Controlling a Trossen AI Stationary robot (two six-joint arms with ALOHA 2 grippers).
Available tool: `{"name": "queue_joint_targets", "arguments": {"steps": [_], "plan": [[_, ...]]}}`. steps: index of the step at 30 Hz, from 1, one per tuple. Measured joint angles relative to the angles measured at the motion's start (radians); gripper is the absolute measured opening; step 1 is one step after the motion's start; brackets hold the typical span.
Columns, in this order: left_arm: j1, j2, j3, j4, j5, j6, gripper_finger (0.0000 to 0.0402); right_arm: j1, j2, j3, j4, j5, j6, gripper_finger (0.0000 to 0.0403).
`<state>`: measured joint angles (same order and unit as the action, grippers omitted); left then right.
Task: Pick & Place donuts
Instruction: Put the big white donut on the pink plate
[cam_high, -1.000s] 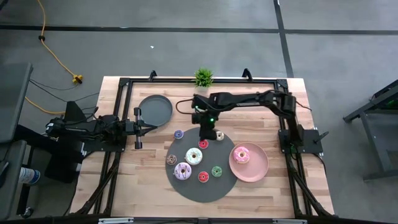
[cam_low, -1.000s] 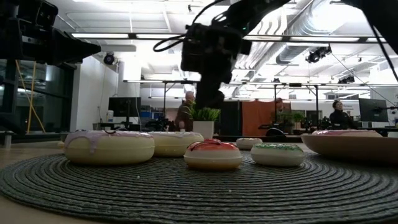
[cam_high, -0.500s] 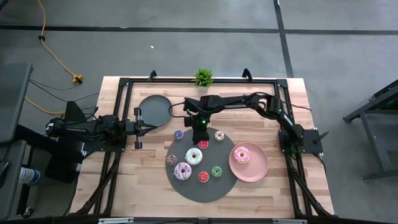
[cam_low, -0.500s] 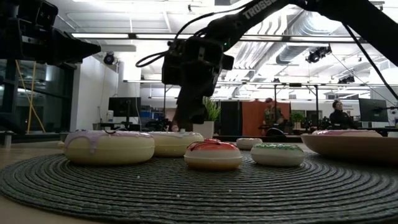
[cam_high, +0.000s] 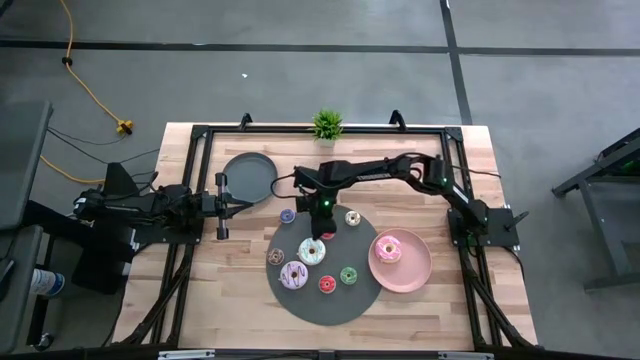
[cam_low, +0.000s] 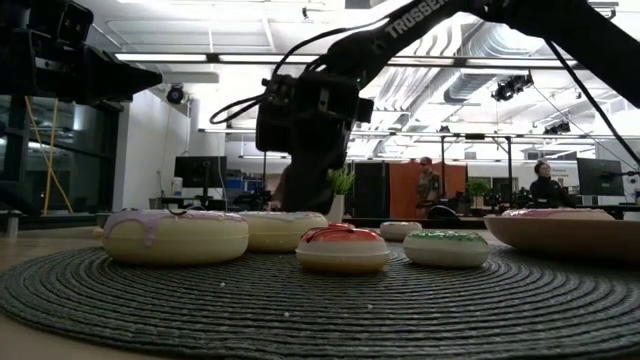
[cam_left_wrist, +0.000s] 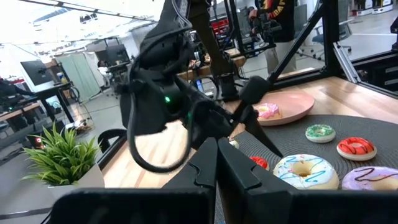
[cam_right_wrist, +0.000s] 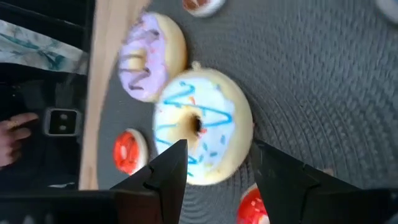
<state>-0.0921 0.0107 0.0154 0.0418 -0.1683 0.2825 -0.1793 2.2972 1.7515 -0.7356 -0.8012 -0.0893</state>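
Several toy ring donuts lie on a round dark woven mat (cam_high: 360, 295): the white one with blue squiggles (cam_right_wrist: 202, 127), a lilac one (cam_high: 294, 275), and tiny brown (cam_high: 275, 257), red (cam_high: 326, 284), green (cam_high: 348, 275) and cream (cam_high: 352, 218) ones. A tiny purple one (cam_high: 287, 215) sits on the mat's edge. A pink donut (cam_high: 388, 248) lies in the pink plate (cam_high: 415, 275). My right gripper (cam_right_wrist: 219, 149) is open, low over the white donut's far side, with a finger on each side. My left gripper (cam_left_wrist: 216, 146) is shut and parked by the dark grey plate (cam_high: 248, 176).
Another tiny red donut (cam_right_wrist: 252, 206) lies just behind the right gripper's fingers. A small potted plant (cam_high: 326, 124) stands at the table's far edge. A black metal frame (cam_high: 200, 140) runs round the table. People move about in the room beyond.
My right gripper has moved from beside the cream donut toward the table's left and near edges. It has come down over the white donut. The donuts have stayed where they were.
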Motion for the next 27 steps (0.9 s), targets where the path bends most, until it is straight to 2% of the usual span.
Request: {"name": "queue_joint_targets", "arguments": {"steps": [14, 27], "plan": [[0.000, 0.000, 0.000, -0.009, 0.000, 0.000, 0.0000, 0.030, 0.024, 0.000, 0.011, 0.046, -0.006, 0.0168], [0.000, 0.000, 0.000, -0.011, 0.000, 0.000, 0.0000, 0.059, 0.023, 0.000, 0.015, 0.034, 0.002, 0.0156]]}}
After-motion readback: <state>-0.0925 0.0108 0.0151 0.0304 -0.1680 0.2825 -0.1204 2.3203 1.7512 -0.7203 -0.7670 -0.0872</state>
